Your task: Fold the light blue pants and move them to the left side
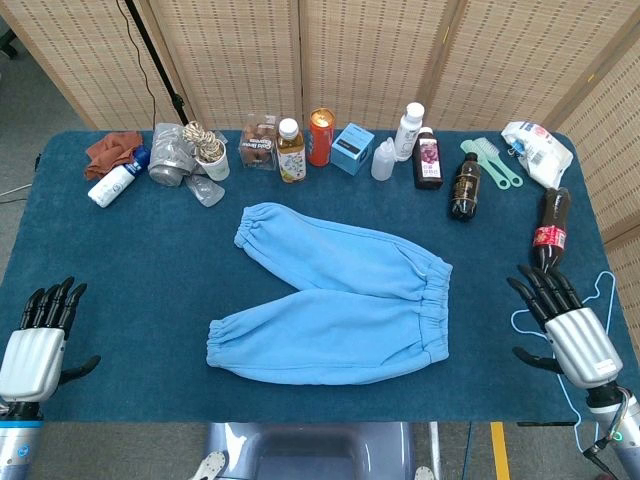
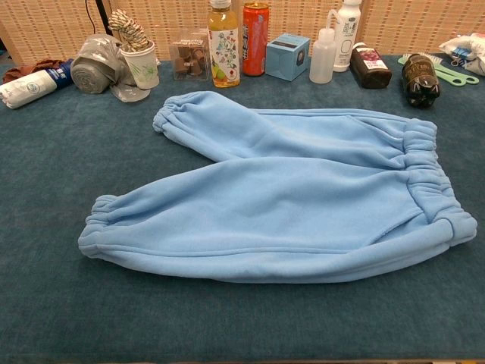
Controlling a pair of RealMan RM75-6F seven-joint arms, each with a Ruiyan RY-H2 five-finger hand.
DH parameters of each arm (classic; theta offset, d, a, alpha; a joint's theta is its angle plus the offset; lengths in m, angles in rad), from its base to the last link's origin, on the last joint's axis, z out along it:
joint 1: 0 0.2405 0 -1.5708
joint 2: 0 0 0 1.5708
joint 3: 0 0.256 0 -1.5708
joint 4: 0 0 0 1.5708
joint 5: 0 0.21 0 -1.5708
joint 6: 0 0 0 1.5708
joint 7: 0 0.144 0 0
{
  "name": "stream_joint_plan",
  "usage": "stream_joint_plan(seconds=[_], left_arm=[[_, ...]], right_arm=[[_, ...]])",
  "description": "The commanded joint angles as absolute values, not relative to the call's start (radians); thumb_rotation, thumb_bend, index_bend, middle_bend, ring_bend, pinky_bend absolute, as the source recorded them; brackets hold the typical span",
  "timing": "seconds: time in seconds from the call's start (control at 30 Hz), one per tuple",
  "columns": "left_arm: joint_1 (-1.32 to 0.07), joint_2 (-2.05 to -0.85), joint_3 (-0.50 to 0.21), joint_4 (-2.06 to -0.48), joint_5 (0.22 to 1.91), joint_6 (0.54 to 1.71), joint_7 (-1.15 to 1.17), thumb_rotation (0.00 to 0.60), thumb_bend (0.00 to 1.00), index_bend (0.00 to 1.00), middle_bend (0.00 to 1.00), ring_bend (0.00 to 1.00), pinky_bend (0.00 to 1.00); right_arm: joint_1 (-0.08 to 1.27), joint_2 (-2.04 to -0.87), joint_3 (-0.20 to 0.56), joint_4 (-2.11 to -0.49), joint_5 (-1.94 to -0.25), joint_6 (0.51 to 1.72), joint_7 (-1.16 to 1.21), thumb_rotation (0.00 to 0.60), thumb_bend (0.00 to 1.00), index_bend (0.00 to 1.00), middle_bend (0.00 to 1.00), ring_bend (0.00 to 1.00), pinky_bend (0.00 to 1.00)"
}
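Light blue fleece pants [image 1: 335, 308] spread flat, unfolded, mid-table on dark blue felt tabletop [image 1: 120, 260].
Waistband toward robot's right, legs splayed toward left. Left hand [image 1: 38, 340] at near-left edge, fingers spread, holding nothing, well apart from pants. Right hand [image 1: 568, 325] at near-right edge, fingers spread, empty, beside pale blue plastic hanger [image 1: 598, 300].

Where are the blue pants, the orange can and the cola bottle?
light blue pants [image 1: 340, 310], head view, middle of the near leg.
orange can [image 1: 321, 138], head view, middle of its side.
cola bottle [image 1: 551, 232], head view, on its label.
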State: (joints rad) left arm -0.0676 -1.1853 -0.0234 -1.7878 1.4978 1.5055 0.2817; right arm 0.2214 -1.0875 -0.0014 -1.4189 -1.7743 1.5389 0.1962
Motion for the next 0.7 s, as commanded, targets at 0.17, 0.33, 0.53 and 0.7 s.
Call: stream_joint_plan(seconds=[0.17, 0.33, 0.53, 0.7], left_arm=[[-0.071, -1.185, -0.027, -1.786, 1.486, 1.498, 0.277, 0.6, 0.0, 0.0, 0.0, 0.0, 0.0], [-0.07, -1.178, -0.034, -1.789, 1.477, 1.5, 0.261, 0.6, 0.0, 0.0, 0.0, 0.0, 0.0], [-0.071, -1.175, -0.034, -1.79, 1.473, 1.496, 0.256, 0.6, 0.0, 0.0, 0.0, 0.0, 0.0], [-0.075, -1.176, -0.037, -1.791, 1.46, 1.486, 0.259, 0.6, 0.0, 0.0, 0.0, 0.0, 0.0]], right_arm=[[0.257, -1.136, -0.072, -1.407, -1.937, 1.535, 0.185, 0.6, 0.0, 0.16, 0.0, 0.0, 0.0], [0.284, -1.199, -0.086, -1.368, -1.964, 1.483, 0.149, 0.6, 0.0, 0.17, 0.0, 0.0, 0.0], [0.316, -1.279, -0.074, -1.292, -1.931, 1.408, 0.126, 0.6, 0.0, 0.15, 0.0, 0.0, 0.0], [0.34, -1.335, -0.066, -1.235, -1.896, 1.352, 0.126, 0.6, 0.0, 0.15, 0.0, 0.0, 0.0]])
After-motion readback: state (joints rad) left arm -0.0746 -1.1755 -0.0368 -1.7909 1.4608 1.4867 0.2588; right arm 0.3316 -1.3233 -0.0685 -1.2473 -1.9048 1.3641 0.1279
